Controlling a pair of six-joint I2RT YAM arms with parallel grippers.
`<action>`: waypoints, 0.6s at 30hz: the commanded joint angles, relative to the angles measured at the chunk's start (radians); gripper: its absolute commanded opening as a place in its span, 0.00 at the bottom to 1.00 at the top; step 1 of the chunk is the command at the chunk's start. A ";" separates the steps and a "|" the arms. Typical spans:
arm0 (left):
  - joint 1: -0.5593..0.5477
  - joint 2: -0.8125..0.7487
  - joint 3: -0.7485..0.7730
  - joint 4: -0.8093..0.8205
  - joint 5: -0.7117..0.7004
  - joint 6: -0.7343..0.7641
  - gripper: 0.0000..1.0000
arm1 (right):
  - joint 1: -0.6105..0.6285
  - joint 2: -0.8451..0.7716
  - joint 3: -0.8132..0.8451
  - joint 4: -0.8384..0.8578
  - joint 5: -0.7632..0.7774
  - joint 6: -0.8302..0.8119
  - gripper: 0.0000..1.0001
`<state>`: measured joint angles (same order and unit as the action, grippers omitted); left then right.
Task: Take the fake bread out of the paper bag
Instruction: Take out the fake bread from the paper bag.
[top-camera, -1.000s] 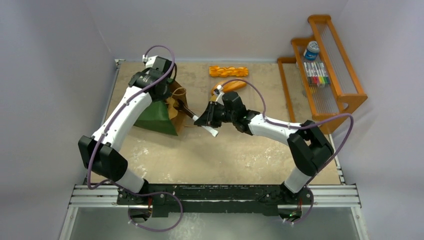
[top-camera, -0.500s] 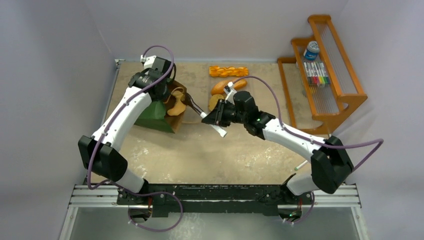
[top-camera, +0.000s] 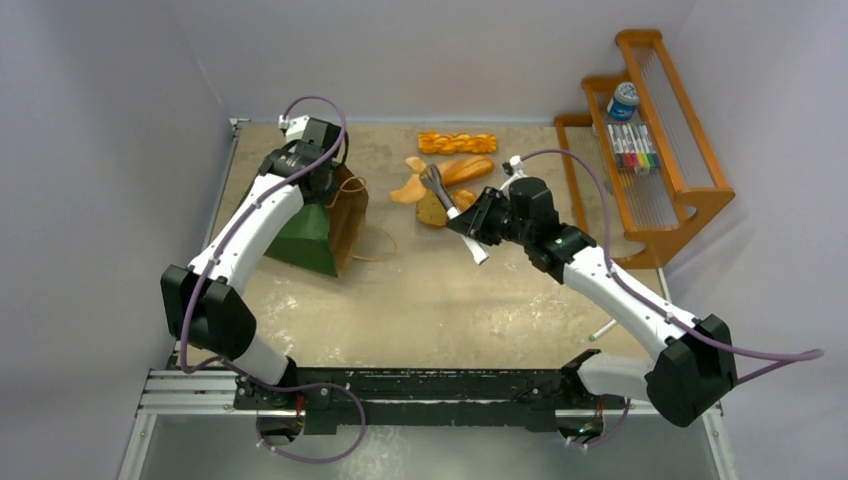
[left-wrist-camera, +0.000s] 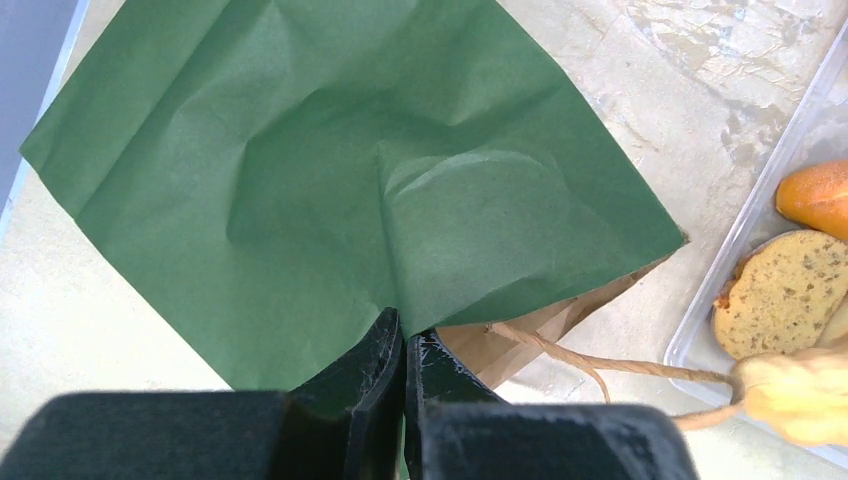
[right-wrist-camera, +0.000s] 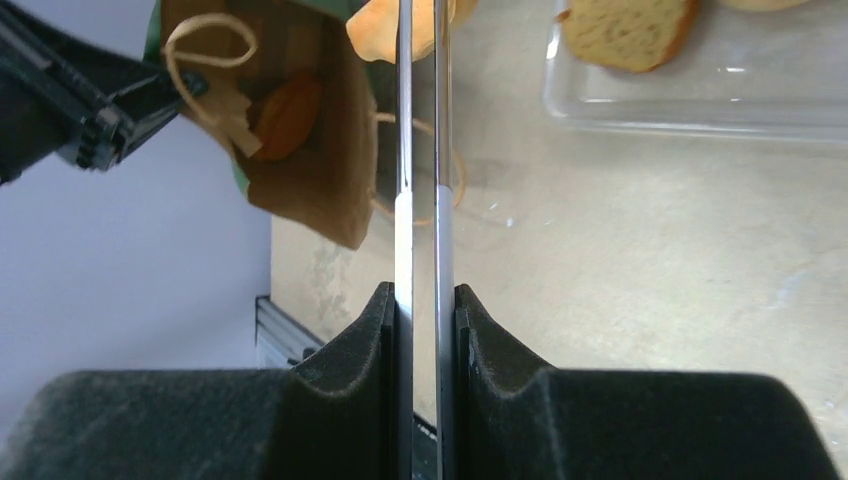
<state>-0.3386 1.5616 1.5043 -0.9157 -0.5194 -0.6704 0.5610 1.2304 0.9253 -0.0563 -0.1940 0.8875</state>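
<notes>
a pale orange piece of fake bread sits pinched at the tip of the metal tongs, out of the paper bag and just left of the clear tray — whether it is over the rim i cannot tell. the right gripper squeezes the tongs' handles together, so the step in hand looks like carry and drop: bring the tip fully over a bare part of the tray, keep it low, then ease the squeeze so the piece slips off without bouncing onto the table. the left gripper is pressed together on the bag's upper edge, holding the mouth up and open to the right — useful for the next reach. inside the bag's brown lining lies one darker orange piece. the tray holds a speckled slice and an oblong loaf; a braided stick lies just beyond them, toward the far edge.
</notes>
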 joint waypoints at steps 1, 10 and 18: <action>0.013 -0.011 -0.011 0.079 0.021 0.002 0.00 | -0.049 -0.028 0.035 -0.019 0.057 -0.021 0.00; 0.012 -0.028 -0.052 0.113 0.053 0.042 0.00 | -0.177 0.142 0.163 0.011 0.063 -0.027 0.00; 0.012 -0.023 -0.065 0.121 0.056 0.091 0.00 | -0.250 0.381 0.342 0.066 0.033 -0.009 0.00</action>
<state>-0.3340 1.5612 1.4414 -0.8307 -0.4694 -0.6212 0.3344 1.5520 1.1568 -0.0933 -0.1486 0.8776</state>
